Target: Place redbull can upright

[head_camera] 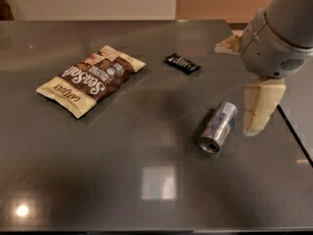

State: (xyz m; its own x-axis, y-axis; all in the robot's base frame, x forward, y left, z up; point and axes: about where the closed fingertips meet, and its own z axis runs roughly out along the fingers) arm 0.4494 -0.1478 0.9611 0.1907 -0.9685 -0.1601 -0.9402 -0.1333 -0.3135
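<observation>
**Status.** My gripper [256, 117] hangs at the right of the frame, just beside the can [218, 127] and above the table [146, 131]. It holds nothing. It is released, not clenched.

**Task object.** The can lies on its side, right of centre, with one round end facing the lower left. It is not yet upright.

**Hazards, as I judge them.**
- Roll: the can is round and the tabletop looks slick. A glancing touch on descent would send it rolling, possibly toward the table's right edge, which is near.
- Poor grasp: closing off-centre would let the can pivot or squirt out.
- Topple: the can is slim, so releasing it while tilted would tip it over.
- The bag [91, 79] and wrapper [182, 63] lie well apart and pose no obstruction.
</observation>
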